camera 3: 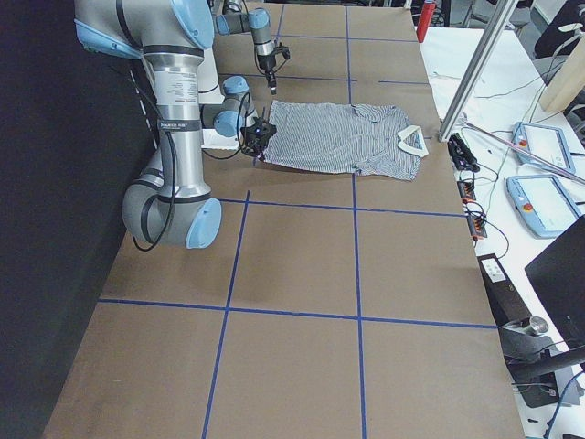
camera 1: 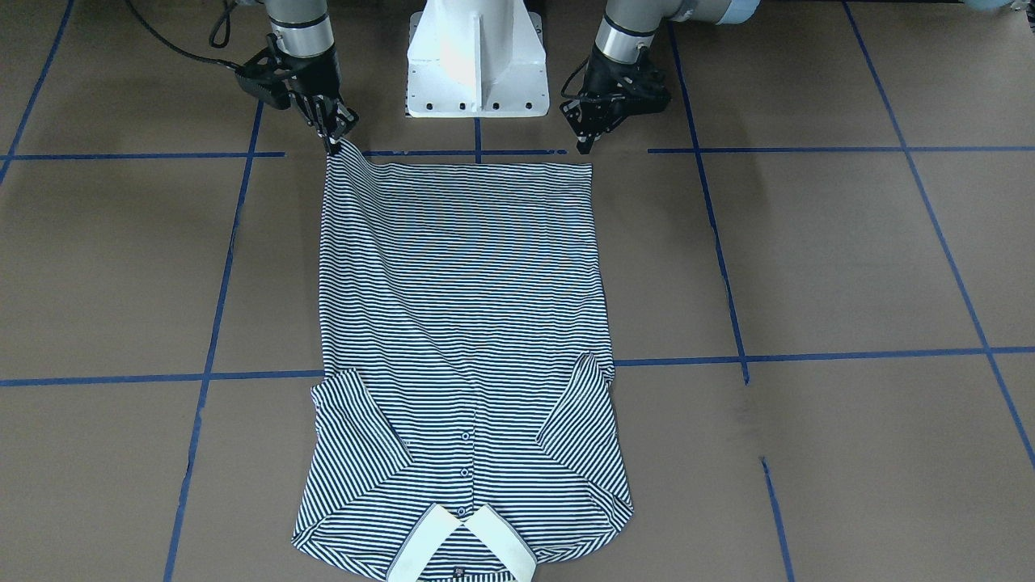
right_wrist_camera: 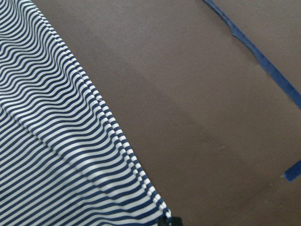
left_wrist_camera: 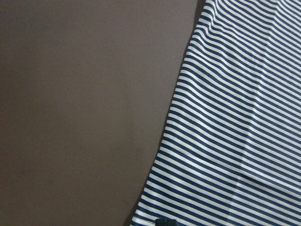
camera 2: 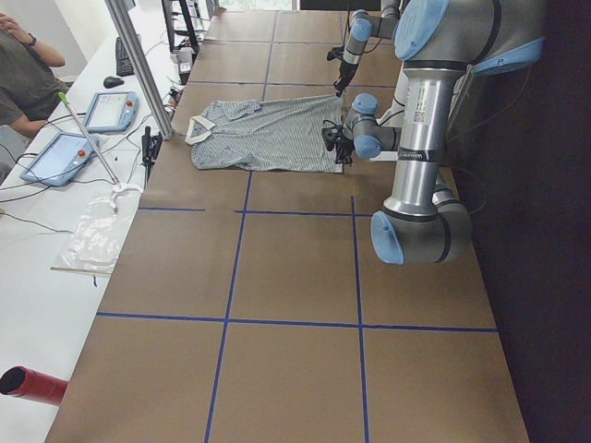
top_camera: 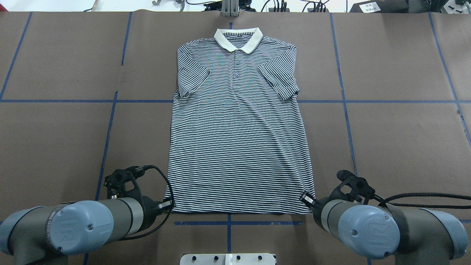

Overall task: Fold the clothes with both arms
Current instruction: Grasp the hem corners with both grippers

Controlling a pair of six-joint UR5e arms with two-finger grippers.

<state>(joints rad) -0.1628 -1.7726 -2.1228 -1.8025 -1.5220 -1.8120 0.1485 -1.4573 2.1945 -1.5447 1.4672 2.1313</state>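
If only one corner is truly held, a lift would likely drag the shirt [camera 1: 461, 307] askew and bunch its thin, limp striped knit. It lies flat on the matte brown table [camera 1: 849, 259], straight out from the white base [camera 1: 477, 56], hem nearest and cream collar [camera 1: 495, 540] farthest. The right gripper [camera 1: 333, 136] pinches its hem corner into a small peak. The left gripper [camera 1: 583, 144] stands at the other corner, which lies flat, and it grips nothing.

Brown paper-covered table [camera 1: 849, 259] gridded with blue tape lines [camera 1: 808, 354], with a white side bench [camera 2: 37, 268] along its far edge.
On the bench lie two blue-rimmed tablet pendants [camera 2: 109, 111], a clear plastic bag [camera 2: 97, 242] and, at the left end, a red cylinder [camera 2: 32, 383]. A silver aluminium post [camera 2: 140, 65] rises beside a seated person [camera 2: 23, 69].
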